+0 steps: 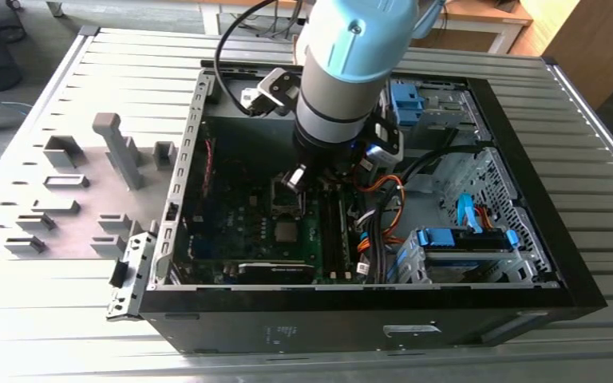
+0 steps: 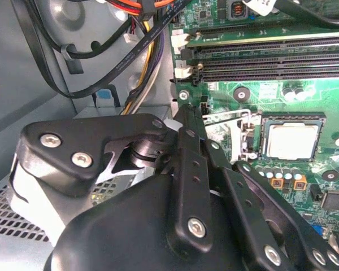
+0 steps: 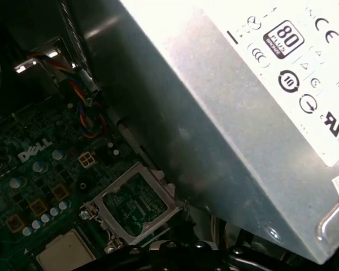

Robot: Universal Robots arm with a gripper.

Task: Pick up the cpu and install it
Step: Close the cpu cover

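The cpu [image 2: 292, 141] is a small square chip with a silvery top, lying flat in the motherboard socket [image 2: 322, 121]. It also shows in the exterior view [image 1: 285, 232] and the first wrist view [image 3: 65, 255]. The socket's metal load plate [image 3: 133, 204] stands flipped open beside it. My gripper [image 2: 178, 116] hangs inside the case just above the board, a little to one side of the socket and clear of the chip. Its black fingers meet at the tips, shut with nothing between them. In the exterior view the gripper [image 1: 298, 177] sits just beyond the socket.
The open black PC case [image 1: 338, 319] lies on a slatted metal table. A grey power-supply box [image 3: 243, 101] sits close to the gripper. Memory slots [image 2: 271, 56] and cable bundles [image 2: 130, 45] flank the socket. Grey holder blocks [image 1: 73, 183] stand outside the case at the exterior view's left.
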